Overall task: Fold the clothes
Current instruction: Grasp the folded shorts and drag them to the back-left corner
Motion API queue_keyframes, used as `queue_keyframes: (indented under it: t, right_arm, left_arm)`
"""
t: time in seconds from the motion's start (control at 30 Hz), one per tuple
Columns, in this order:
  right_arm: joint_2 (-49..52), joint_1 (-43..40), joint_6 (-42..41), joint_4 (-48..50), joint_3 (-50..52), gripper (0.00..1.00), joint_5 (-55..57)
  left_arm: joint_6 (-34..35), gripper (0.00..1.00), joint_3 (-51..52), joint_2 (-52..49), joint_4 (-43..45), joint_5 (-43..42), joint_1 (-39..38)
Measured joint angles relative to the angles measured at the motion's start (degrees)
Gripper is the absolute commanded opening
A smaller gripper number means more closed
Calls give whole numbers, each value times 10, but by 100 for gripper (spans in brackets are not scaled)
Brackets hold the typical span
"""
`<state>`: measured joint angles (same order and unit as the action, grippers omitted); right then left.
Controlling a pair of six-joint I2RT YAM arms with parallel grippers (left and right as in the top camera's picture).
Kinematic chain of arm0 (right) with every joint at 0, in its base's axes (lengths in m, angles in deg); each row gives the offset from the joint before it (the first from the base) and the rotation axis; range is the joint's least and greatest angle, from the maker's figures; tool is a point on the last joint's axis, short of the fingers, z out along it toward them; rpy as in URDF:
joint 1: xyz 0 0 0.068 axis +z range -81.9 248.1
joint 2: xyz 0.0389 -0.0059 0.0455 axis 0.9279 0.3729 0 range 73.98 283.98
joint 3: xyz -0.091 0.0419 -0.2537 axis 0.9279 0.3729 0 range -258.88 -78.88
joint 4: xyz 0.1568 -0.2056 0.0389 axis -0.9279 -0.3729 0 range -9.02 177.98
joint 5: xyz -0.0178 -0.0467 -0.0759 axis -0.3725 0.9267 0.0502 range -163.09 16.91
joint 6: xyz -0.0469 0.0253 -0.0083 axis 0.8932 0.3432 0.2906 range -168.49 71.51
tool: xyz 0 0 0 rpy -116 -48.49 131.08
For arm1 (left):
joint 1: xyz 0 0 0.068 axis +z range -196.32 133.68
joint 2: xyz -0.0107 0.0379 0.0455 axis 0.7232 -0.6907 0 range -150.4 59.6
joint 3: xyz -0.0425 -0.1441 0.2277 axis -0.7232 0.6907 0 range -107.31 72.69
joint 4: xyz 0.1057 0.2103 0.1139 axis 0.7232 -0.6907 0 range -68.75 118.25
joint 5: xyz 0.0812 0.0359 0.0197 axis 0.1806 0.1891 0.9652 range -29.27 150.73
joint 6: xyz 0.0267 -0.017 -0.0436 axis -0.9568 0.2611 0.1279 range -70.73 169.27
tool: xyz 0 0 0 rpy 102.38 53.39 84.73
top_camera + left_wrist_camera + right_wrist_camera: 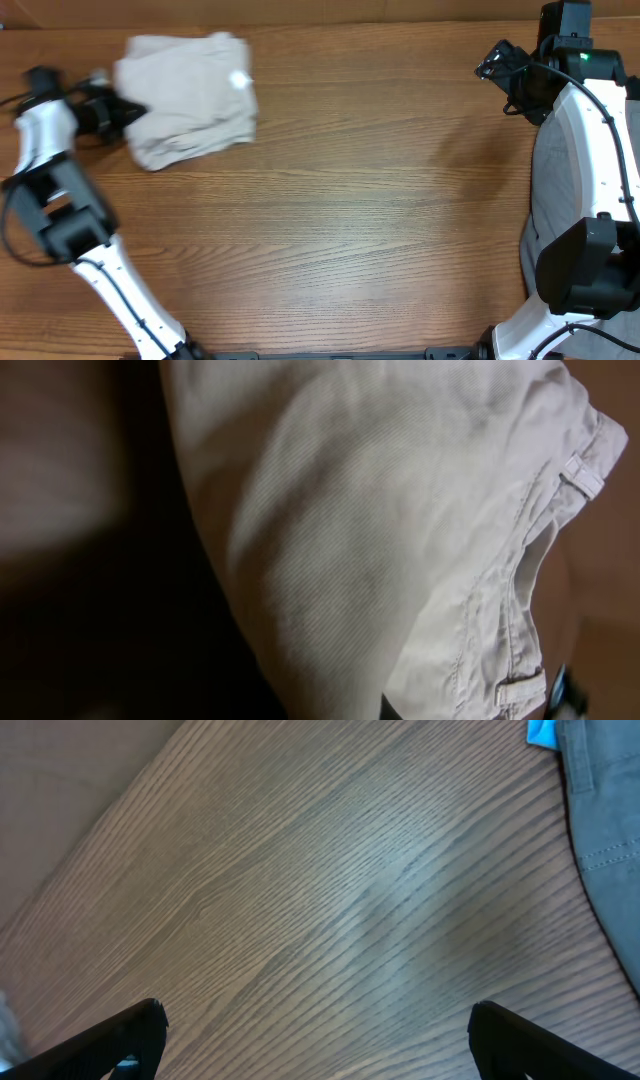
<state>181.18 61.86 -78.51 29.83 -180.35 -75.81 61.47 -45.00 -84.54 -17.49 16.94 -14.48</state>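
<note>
A folded pale beige garment (pixel 190 95) lies at the table's far left. My left gripper (pixel 130 112) is at its left edge, its dark fingers tapering to a point over the cloth. In the left wrist view the beige cloth (pixel 380 530), with waistband and belt loops, fills the frame and hides nearly all of the fingers. They look shut on the edge. My right gripper (pixel 315 1030) is open and empty over bare wood at the far right (pixel 495 68). A grey garment (pixel 605 820) lies beside it.
The grey garment also shows under the right arm at the table's right edge (pixel 555 190). A small blue item (pixel 543 730) lies by it. The wooden tabletop (pixel 350 220) spans the middle and front.
</note>
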Motion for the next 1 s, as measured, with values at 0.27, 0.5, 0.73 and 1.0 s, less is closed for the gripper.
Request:
queue_keyframes:
  t: [0.27, 0.5, 0.73, 1.0]
  right_arm:
    - [0, 0, 0, 0, 0, 100, 0]
    - [0, 0, 0, 0, 0, 100, 0]
    - [0, 0, 0, 0, 0, 100, 0]
    - [0, 0, 0, 0, 0, 100, 0]
  left_arm:
    - [130, 4, 0, 0, 5, 17, 166]
    - [229, 54, 0, 0, -9, 22, 209]
    - [270, 36, 0, 0, -92, 33, 167]
    - [285, 4, -4, 0, -109, 59, 57]
